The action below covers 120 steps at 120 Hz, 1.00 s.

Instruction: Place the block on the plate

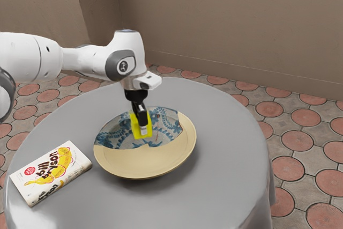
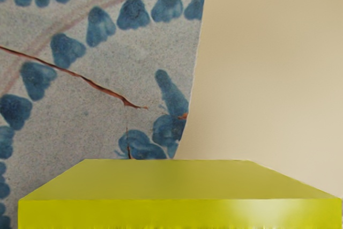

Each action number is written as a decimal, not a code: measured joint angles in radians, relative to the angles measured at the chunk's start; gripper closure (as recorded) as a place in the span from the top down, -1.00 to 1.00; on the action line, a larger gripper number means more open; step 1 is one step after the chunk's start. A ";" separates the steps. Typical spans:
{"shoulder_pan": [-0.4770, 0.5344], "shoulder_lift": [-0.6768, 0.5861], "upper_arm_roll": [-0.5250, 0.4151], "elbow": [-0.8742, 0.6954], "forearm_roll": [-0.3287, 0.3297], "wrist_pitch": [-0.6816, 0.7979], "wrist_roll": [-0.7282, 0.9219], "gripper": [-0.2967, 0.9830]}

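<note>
- Gripping the block (image 1: 134, 127) between both fingers of my gripper (image 1: 142, 129), I should keep pressure even.
- The block is above the plate (image 1: 146, 169); contact I can't judge, so I'd ease down until its base seats flat.
- Then I'd open gently and rise straight.

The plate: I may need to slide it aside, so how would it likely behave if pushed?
The plate would likely be stiff, its rim holding a smooth round curve. Being broad and shallow, it would probably slide rather than roll. It may be brittle: a reddish crack runs through the patterned part, though that could be decoration.
</note>
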 joint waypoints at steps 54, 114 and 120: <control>0.000 -0.006 0.003 -0.029 0.003 0.103 -0.004 0.43; -0.063 -0.331 0.021 -0.064 0.014 0.017 -0.006 0.53; -0.065 -0.339 0.022 -0.064 0.018 0.004 -0.007 0.53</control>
